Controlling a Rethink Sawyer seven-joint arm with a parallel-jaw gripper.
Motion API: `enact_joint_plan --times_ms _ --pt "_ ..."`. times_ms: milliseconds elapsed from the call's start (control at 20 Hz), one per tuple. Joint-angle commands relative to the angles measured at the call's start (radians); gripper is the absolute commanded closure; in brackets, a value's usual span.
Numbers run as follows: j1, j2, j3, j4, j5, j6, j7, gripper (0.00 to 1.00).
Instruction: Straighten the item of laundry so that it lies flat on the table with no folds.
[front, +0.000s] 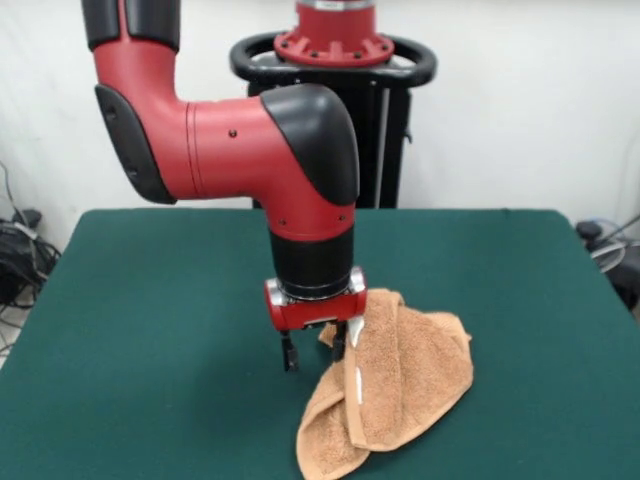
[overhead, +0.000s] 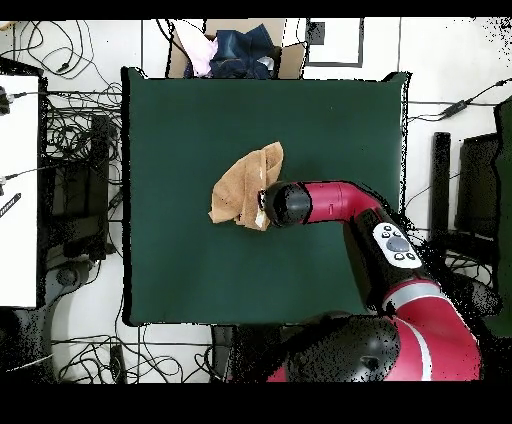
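**Folded towel beside the arm, edge near the fingers**

Because it was terry cloth, the towel looked soft, light and limp: it would drape and drag rather than hold a shape, and a pinched edge would likely pull the rest along across the felt. It lay near the middle of the counter, bunched and doubled over itself, one flap folded across the other along a long crease with a pale band running down it. From above, the towel showed as a crumpled, roughly triangular heap rather than a rectangle, so the task seemed far from done.

A sensible place to take hold, as I judged it, was a free corner or the loose upper flap, not the thick middle where several layers would be caught together. The lowest corner toward the front camera looked free and single enough to lift.

At the towel's edge nearest the robot stood the gripper, pointing straight down. Its two dark fingers were parted with a gap between them; one hung over bare felt, the other sat against the towel's rim. Whether any cloth was caught I could not tell, but nothing looked lifted.

Around the towel the felt carried nothing else. Only the arm's own wrist hid the towel's near edge from above. Beyond the counter's far edge in the overhead view sat a box of dark clothes, and cables lay on the floor, well apart.
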Motion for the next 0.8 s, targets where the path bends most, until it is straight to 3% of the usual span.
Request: enact_joint_plan --times_ms 50,400,800 --pt "0.010 -0.029 0.081 0.146 -0.016 -0.009 -0.024 0.00" --pt "0.025 -0.148 0.085 0.196 0.034 0.094 -0.027 0.00" --pt "0.047 -0.134 0.072 0.206 0.064 0.080 0.025 0.00"
